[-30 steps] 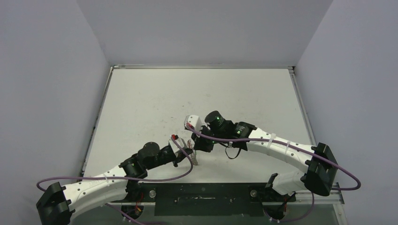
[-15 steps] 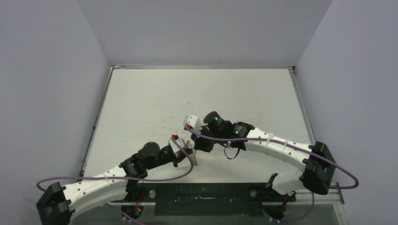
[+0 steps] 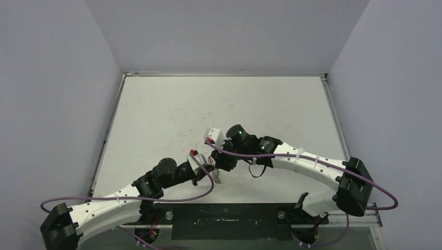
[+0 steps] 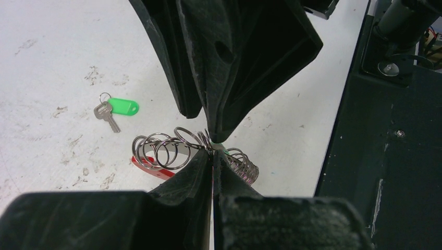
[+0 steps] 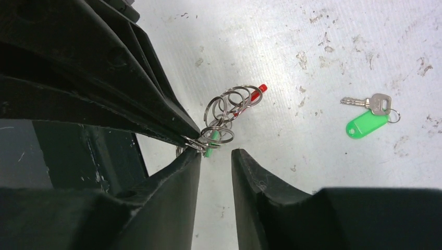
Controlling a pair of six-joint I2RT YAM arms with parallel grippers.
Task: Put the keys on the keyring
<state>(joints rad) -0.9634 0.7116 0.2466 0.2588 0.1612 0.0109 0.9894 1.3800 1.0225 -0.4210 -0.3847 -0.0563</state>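
Left wrist view showed the left gripper (image 4: 212,156) pinched shut on the keyring of silvery wire loops with a red segment (image 4: 161,151), at frame centre. A small silver key on a green plastic tag (image 4: 117,108) lay left of centre on the white table (image 4: 52,52). The right gripper (image 5: 216,156), closed a second earlier, had parted narrowly beside the loops.

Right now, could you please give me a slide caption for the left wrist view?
Left hand pinches the keyring; a green-tagged key lies loose on the table beyond.
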